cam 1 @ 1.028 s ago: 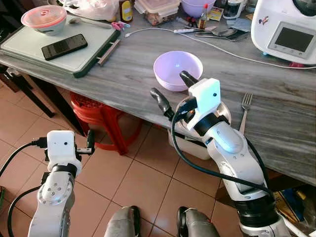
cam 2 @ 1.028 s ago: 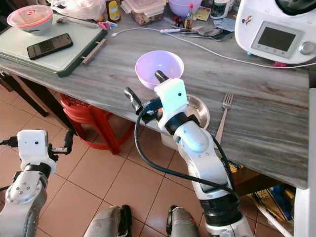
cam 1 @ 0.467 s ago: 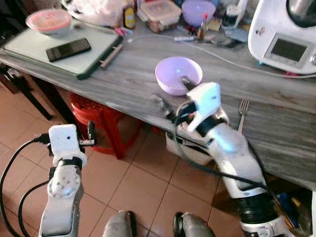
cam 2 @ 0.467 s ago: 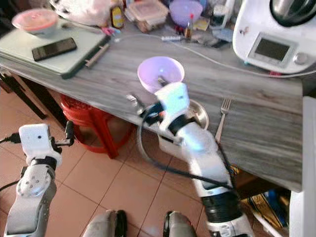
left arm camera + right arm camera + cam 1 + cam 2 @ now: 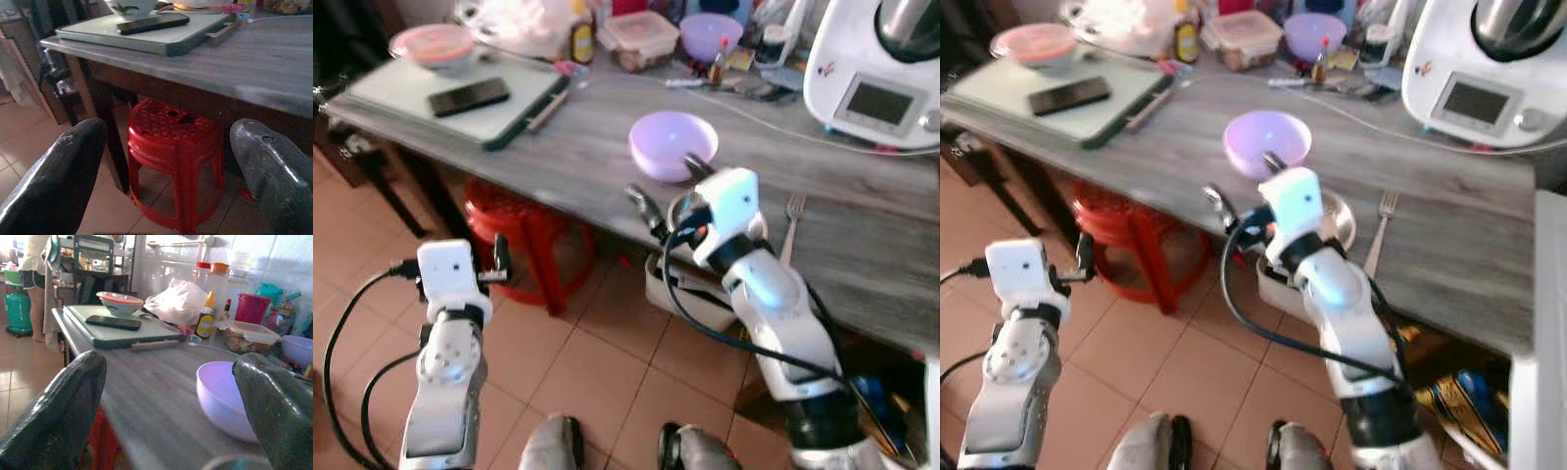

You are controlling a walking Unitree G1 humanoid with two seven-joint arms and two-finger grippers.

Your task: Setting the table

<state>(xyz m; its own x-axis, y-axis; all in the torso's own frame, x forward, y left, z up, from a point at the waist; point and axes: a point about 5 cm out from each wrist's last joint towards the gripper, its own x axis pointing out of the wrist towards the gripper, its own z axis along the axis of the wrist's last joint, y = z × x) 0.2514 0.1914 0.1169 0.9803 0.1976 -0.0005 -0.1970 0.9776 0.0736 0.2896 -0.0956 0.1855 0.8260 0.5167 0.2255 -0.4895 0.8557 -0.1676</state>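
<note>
Both grippers empty, jaws apart; right gripper (image 5: 668,192) beside purple bowl (image 5: 673,145), probably approaching steel bowl; next: grasp rim.

1. A home kitchen is shown.
2. A grey wood-grain table (image 5: 558,147) is crowded with a kitchen machine (image 5: 871,59), food container (image 5: 641,27), sauce bottles (image 5: 206,313) and bowls (image 5: 673,145).
3. White wall tiles (image 5: 166,264) are seen behind; terracotta floor tiles (image 5: 597,372) and a red plastic stool (image 5: 171,147) are seen below.
</note>
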